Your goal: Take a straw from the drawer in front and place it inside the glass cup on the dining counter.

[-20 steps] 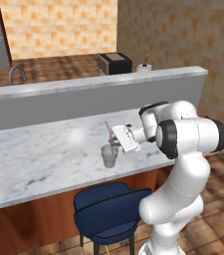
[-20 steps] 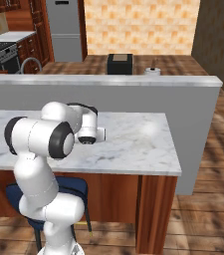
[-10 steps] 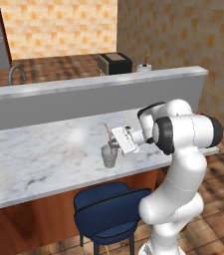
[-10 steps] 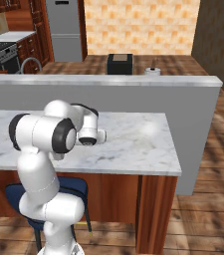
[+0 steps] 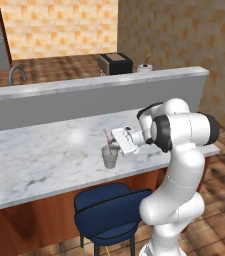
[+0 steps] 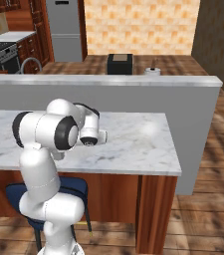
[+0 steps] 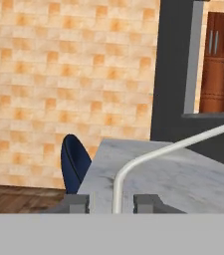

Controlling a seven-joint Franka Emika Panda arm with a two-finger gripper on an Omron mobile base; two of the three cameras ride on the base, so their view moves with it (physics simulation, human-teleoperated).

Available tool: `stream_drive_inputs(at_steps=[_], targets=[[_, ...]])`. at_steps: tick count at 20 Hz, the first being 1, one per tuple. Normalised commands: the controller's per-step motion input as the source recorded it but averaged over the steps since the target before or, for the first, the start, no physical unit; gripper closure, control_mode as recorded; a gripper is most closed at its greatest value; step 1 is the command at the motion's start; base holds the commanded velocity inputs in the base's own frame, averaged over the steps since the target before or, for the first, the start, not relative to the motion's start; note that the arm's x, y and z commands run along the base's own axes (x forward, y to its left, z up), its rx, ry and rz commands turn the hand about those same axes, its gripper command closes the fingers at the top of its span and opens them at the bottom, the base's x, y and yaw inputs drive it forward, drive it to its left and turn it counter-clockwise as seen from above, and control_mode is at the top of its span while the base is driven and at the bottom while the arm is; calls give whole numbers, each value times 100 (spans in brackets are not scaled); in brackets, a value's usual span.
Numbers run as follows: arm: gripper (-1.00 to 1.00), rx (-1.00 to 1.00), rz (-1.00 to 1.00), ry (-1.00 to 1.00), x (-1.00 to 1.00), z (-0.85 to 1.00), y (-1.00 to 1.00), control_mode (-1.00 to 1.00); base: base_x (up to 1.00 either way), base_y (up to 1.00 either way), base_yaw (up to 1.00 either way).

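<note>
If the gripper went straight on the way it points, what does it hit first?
Probably the straw standing in the glass cup, just ahead of the gripper. Past that is open dining counter. Depth is unclear.

Dining counter (image 5: 44,160): white marble, grey-veined, glossy. Glass cup (image 5: 110,157): clear greyish glass. Stool (image 5: 106,212): dark blue, matt. Floor (image 6: 203,219): wood planks. Wall (image 7: 68,74): orange tiled.

One straw (image 5: 105,136), one glass cup (image 5: 110,156), seemingly one stool (image 5: 109,210)
</note>
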Motion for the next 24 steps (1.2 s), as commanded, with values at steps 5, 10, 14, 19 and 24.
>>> stream_drive_inputs(at_steps=[5, 10, 14, 19, 24], targets=[[-100, 0, 0, -1, 1, 0, 0, -100, 0, 0, 0], [-100, 0, 0, -1, 0, 0, 0, -100, 0, 0, 0], [-100, -5, 0, 0, 0, 0, 0, -100, 0, 0, 0], [-100, -12, -7, 0, 0, 12, -23, -100, 0, 0, 0], [-100, -10, -11, 0, 0, 62, -43, -100, 0, 0, 0]])
